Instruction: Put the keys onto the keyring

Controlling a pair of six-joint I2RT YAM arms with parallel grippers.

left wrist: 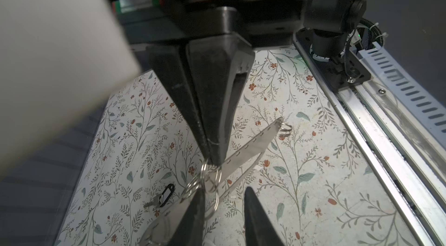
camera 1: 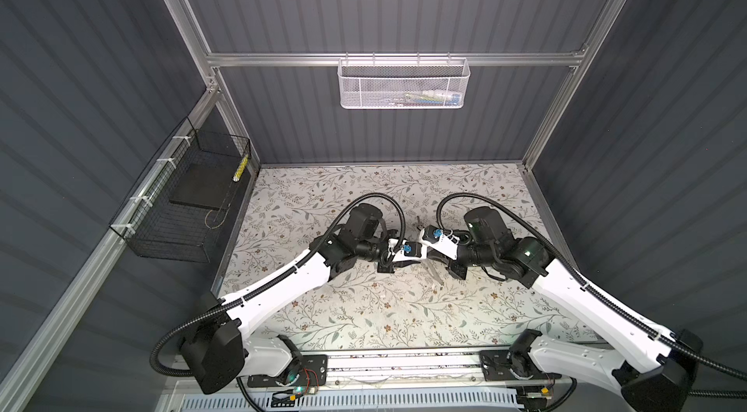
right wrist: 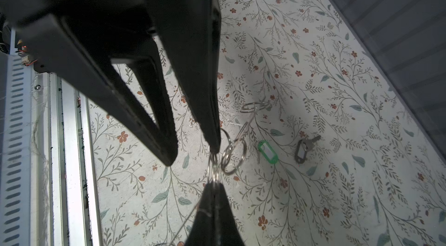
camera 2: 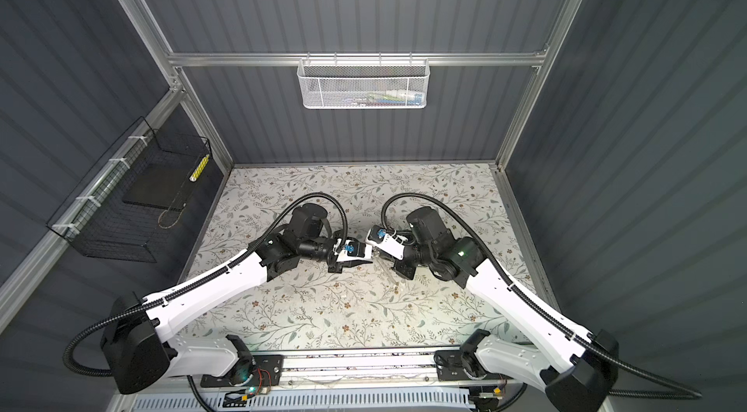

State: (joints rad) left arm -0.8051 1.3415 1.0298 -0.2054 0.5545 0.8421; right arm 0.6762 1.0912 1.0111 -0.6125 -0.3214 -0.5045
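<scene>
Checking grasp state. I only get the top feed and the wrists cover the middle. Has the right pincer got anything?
Observer: Yes. The right wrist view shows the right pincer shut on a metal ring, part of a linked cluster of rings.
Operator: And the left pincer?
Observer: The left pincer is open. One fingertip is right at the cluster, with nothing between the jaws.
Operator: Where's the green tag?
Observer: The green tag lies flat on the table, apart from both pincers and next to a key with a dark tag.
</scene>
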